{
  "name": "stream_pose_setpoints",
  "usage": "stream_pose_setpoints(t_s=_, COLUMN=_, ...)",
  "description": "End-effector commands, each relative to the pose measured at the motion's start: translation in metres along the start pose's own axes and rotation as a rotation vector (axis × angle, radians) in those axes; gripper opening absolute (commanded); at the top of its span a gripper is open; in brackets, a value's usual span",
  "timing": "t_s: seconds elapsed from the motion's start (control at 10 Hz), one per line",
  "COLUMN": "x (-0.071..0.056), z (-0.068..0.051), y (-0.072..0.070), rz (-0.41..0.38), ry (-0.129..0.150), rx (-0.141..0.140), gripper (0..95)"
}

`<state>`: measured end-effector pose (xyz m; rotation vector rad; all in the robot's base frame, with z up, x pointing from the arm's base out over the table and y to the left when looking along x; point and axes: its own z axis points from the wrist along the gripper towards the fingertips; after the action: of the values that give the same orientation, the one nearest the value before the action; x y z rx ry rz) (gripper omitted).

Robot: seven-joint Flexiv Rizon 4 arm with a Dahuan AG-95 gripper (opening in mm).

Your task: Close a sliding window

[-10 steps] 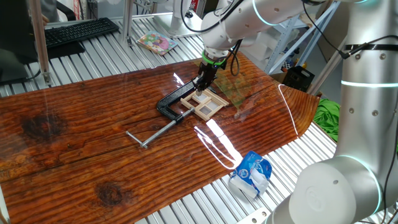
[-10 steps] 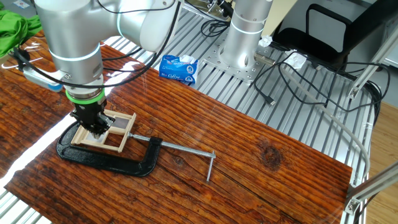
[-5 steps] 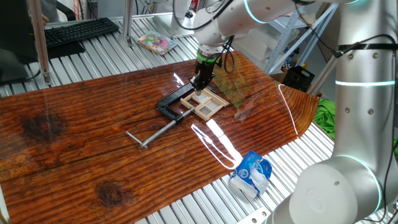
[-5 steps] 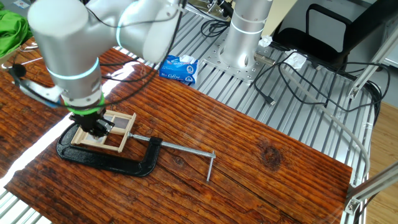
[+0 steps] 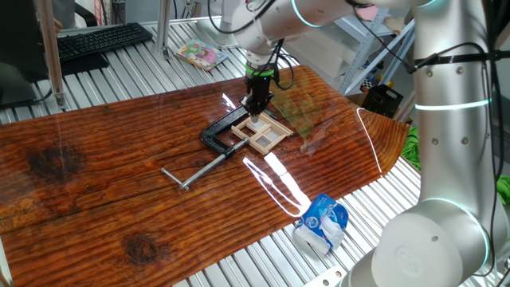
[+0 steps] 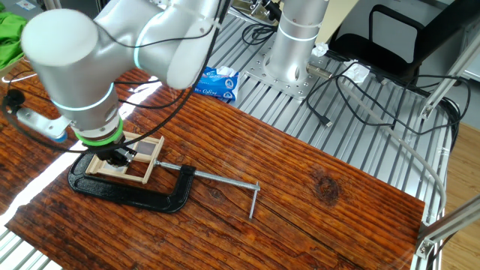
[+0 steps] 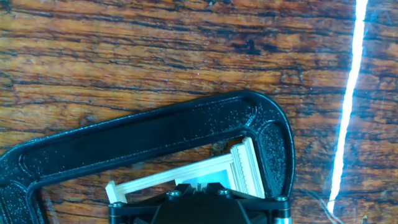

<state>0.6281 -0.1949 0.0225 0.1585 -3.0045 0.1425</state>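
The sliding window (image 5: 267,134) is a small tan wooden frame lying flat on the wooden table, held in the jaws of a black C-clamp (image 5: 215,131). It also shows in the other fixed view (image 6: 144,159) and in the hand view (image 7: 186,174), where only its edge shows inside the clamp's bow (image 7: 155,134). My gripper (image 5: 256,108) points straight down onto the window's end nearest the clamp's back. It also shows in the other fixed view (image 6: 120,156) and at the bottom of the hand view (image 7: 196,188). Its fingers stand close together, touching the window, and look shut.
The clamp's grey screw rod (image 5: 199,167) runs out to a crossbar (image 6: 253,201). A blue-white packet (image 5: 323,222) lies off the table's near edge. A green cloth (image 5: 418,147), a black box (image 5: 382,100), a keyboard (image 5: 100,40) and a colourful booklet (image 5: 201,54) surround the table.
The arm's upper links have swung over to the left. The gripper has stayed down on the window and shifted only slightly along it. The clamp has not moved.
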Motion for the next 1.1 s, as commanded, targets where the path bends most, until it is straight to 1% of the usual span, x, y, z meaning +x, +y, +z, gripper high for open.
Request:
stream_pose_setpoints(t_s=0.1, x=0.0016, z=0.0001, y=0.001, rz=-0.029, ry=-0.006, rx=0.002, gripper=0.0)
stream_pose_setpoints(t_s=0.3, x=0.0034, z=0.0014, y=0.0016, rz=-0.058, ry=-0.005, rx=0.002, gripper=0.0)
stream_pose_setpoints(t_s=0.6, x=0.0057, z=0.0038, y=0.0027, rz=-0.07, ry=-0.007, rx=0.002, gripper=0.0)
stream_pose_setpoints(t_s=0.9, x=0.007, z=0.0045, y=0.003, rz=-0.089, ry=-0.006, rx=0.009, gripper=0.0)
stream_pose_setpoints(t_s=1.1, x=0.0074, z=0.0051, y=0.0033, rz=-0.111, ry=-0.007, rx=0.003, gripper=0.0)
